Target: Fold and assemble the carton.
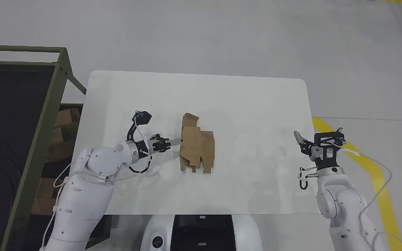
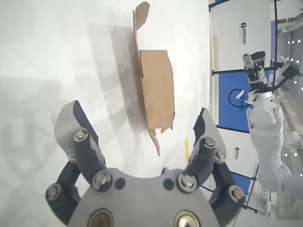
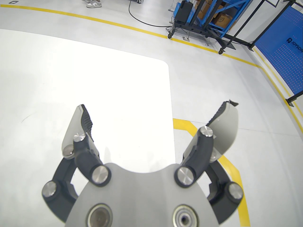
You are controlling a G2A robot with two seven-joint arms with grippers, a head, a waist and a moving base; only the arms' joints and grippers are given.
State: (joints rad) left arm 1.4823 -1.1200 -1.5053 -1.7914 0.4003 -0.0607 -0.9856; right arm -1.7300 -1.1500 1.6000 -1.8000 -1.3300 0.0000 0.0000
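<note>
A brown cardboard carton point(image 1: 197, 149) lies near the middle of the white table point(image 1: 251, 113), partly folded, with loose flaps sticking out at both ends. In the left wrist view the carton point(image 2: 157, 90) sits just ahead of my left gripper point(image 2: 139, 115), which is open with nothing between its fingers. From above, the left gripper point(image 1: 169, 144) is right beside the carton's left side. My right gripper point(image 1: 317, 139) hovers at the table's right edge, far from the carton; in its own view the right gripper point(image 3: 156, 113) is open and holds nothing.
A dark green metal rack point(image 1: 38, 106) with cardboard pieces stands off the table's left edge. Yellow floor tape point(image 1: 358, 157) runs past the right side. Bare tabletop surrounds the carton on all sides.
</note>
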